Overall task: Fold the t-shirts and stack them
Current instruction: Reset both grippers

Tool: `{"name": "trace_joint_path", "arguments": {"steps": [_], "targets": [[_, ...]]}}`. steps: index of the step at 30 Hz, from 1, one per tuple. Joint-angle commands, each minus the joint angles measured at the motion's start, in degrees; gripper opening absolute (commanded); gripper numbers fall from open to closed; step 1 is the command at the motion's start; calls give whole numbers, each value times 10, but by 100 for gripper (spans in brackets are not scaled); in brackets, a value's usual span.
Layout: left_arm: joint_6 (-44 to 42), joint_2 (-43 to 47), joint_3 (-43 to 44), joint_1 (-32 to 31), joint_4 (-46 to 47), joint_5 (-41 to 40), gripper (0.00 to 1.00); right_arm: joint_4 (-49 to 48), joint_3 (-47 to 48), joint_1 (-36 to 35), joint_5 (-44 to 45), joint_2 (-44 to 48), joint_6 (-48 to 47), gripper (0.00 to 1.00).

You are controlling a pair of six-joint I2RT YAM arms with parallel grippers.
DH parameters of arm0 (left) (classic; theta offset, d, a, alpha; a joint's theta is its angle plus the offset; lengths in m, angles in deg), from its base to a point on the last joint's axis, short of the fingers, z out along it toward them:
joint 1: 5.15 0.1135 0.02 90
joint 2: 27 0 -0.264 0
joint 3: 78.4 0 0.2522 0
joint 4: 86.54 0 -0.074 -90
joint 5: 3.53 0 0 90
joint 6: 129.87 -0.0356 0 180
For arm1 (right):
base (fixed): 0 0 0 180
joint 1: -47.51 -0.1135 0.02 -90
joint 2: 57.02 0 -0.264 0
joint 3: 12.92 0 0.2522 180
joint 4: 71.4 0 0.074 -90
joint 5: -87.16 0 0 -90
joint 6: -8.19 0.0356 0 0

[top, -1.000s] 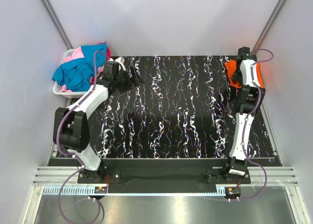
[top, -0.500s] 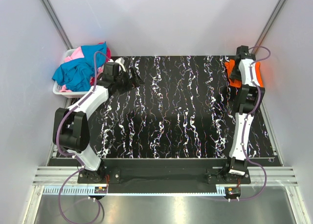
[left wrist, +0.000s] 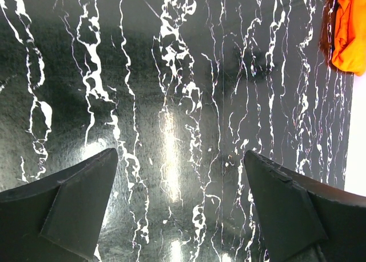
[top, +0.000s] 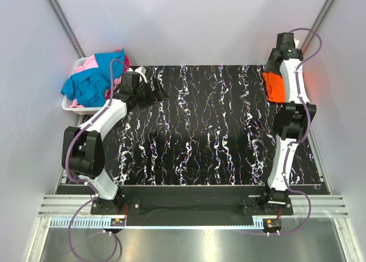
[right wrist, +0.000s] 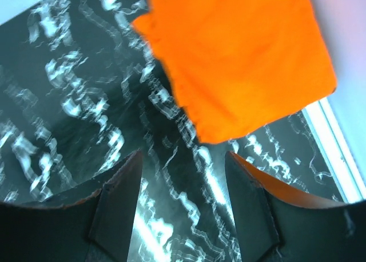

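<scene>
T-shirts sit in two places. The orange t-shirt [top: 276, 87] lies folded into a flat, roughly rectangular packet at the far right corner of the black white-veined table [top: 200, 130], close to the table's right edge. The rest are a loose, unfolded heap in the white plastic basket [top: 71, 104], which stands off the table's far left corner. A teal-blue t-shirt [top: 86, 84] spreads over the top of the heap, a pink t-shirt [top: 88, 63] shows behind it, and a bit of a red t-shirt [top: 123, 59] shows at the far right side of the heap.

The right gripper [right wrist: 182, 159] hangs above the left edge of the orange t-shirt and does not touch it. Its two fingers are spread apart, and only bare table shows between them. In the right wrist view the orange cloth fills the upper part, smooth, with one straight folded edge towards the fingers. That view is somewhat blurred.

The left gripper [left wrist: 180, 154] is at the far left of the table, just beside the basket, and points across the table towards the right. Its fingers are spread wide with nothing between them, and only the table surface is beneath. In the left wrist view the orange t-shirt shows as a small patch at the upper right corner, well apart from this gripper.
</scene>
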Motion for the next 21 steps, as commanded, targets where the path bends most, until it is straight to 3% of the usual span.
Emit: {"name": "trace_joint_path", "arguments": {"steps": [1, 5, 12, 21], "targets": [[-21, 17, 34, -1, 1, -20, 99, -33, -82, -51, -34, 83, -4, 66], [-31, 18, 50, -2, -30, -63, 99, -118, -238, -113, -38, 156, 6, 66], [-96, 37, 66, -2, -82, -162, 99, -201, -415, -160, -101, 255, 38, 66], [-142, 50, 84, -2, -125, -244, 99, -230, -499, -231, -161, 313, 64, 66]]}}
